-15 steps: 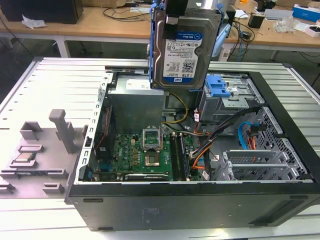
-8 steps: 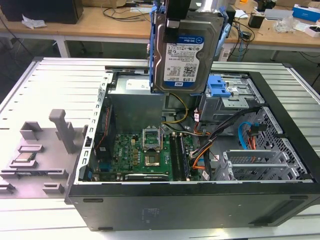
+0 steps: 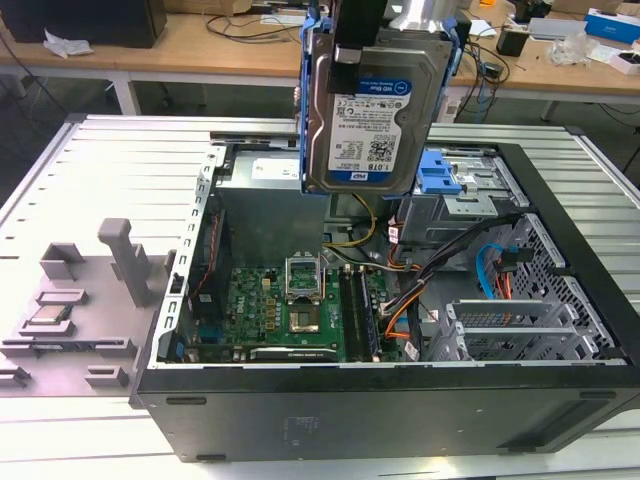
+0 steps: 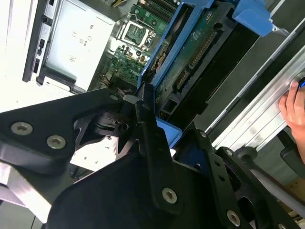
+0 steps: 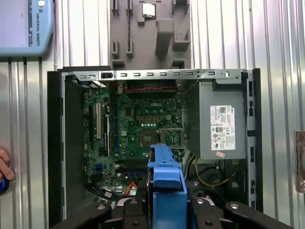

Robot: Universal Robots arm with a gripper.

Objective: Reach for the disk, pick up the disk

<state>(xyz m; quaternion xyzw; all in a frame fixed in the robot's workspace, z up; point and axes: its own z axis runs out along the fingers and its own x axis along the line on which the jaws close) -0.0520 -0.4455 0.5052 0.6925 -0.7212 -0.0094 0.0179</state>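
Note:
The disk (image 3: 375,110) is a silver hard drive with a white-and-blue label and blue side rails. It hangs upright in the air above the open computer case (image 3: 400,420), clear of the drive bay. My gripper (image 3: 362,42) is shut on its upper end, with one black finger lying across the labelled face. In the second wrist view the disk (image 4: 195,57) shows its green circuit-board side, clamped between the black fingers (image 4: 148,119). The first wrist view looks down along the disk's blue rail (image 5: 166,174) onto the motherboard.
Below lie the motherboard (image 3: 290,310), the power supply (image 5: 221,126) and orange and blue cables (image 3: 490,265). A blue latch piece (image 3: 440,172) sits on the drive bay. A grey fixture holding a CPU chip (image 3: 50,315) stands at the exterior view's left. A person's hand (image 4: 291,102) rests nearby.

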